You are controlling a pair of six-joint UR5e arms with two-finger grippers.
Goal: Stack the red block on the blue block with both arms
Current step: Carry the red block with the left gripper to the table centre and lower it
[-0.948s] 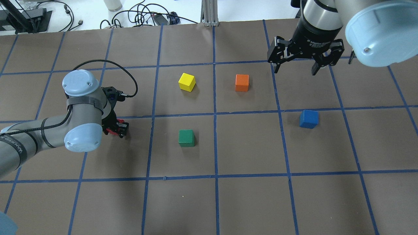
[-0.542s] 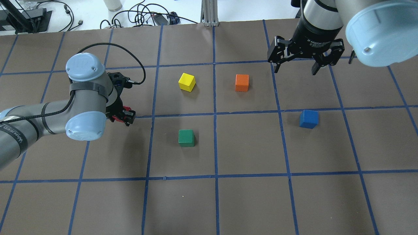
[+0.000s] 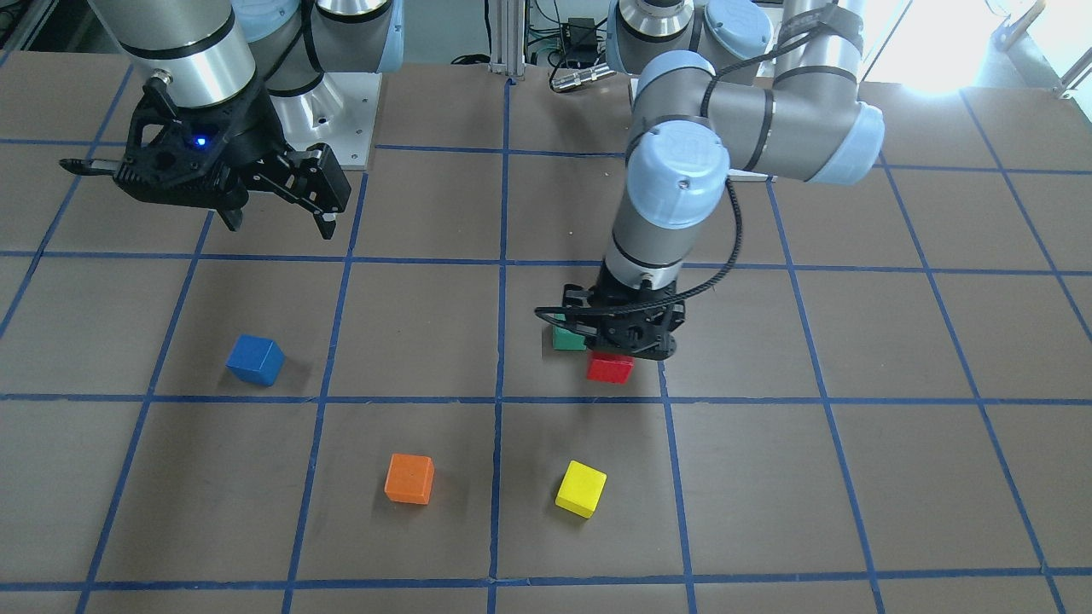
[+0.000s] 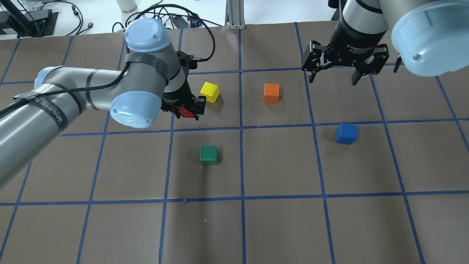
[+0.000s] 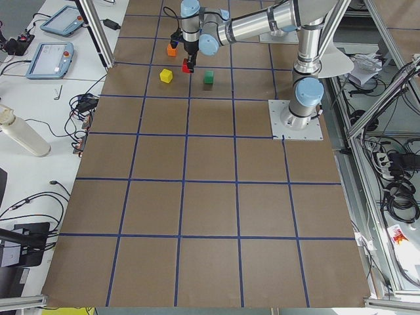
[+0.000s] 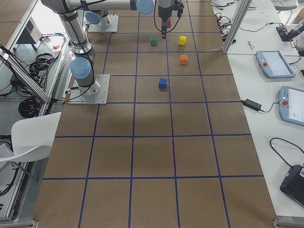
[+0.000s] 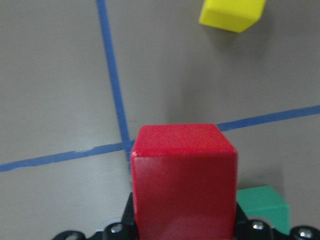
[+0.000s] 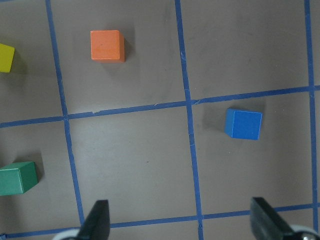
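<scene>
My left gripper is shut on the red block and holds it in the air above the table, left of centre; the block also shows in the front view and fills the left wrist view. The blue block sits on the table at the right, also in the front view and the right wrist view. My right gripper hangs open and empty high above the table, behind the blue block.
A yellow cube lies just right of the left gripper. An orange cube sits near the table's middle back. A green cube lies in front of the left gripper. Blue tape lines grid the brown table.
My left arm has swung right and away from the robot, carrying the red block from the left side to beside the yellow cube. The right arm has barely moved.
</scene>
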